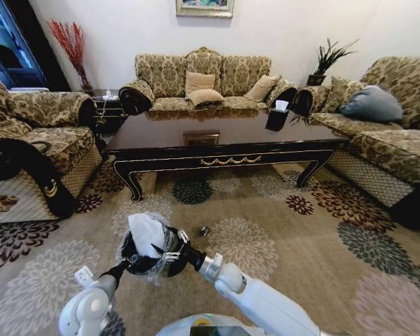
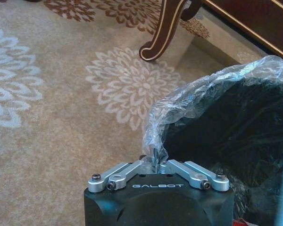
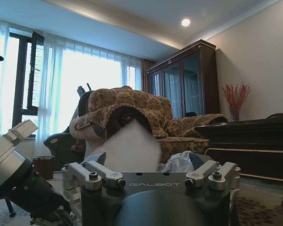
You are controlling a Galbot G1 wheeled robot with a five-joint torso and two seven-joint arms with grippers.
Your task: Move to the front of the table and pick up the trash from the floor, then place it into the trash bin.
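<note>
Both arms reach forward and meet low in front of the robot, on the near side of the bench (image 1: 224, 143). The left end effector (image 2: 155, 162) is pressed together on the crinkled clear liner at the rim of the round black trash bin (image 2: 236, 132) and holds the bin above the floor (image 1: 280, 245). The right end effector (image 3: 151, 162) releases a soft white tissue (image 1: 145, 231) just over the bin's mouth. A small dark scrap (image 1: 204, 229) lies on the flowered carpet, just right of the bin.
</note>
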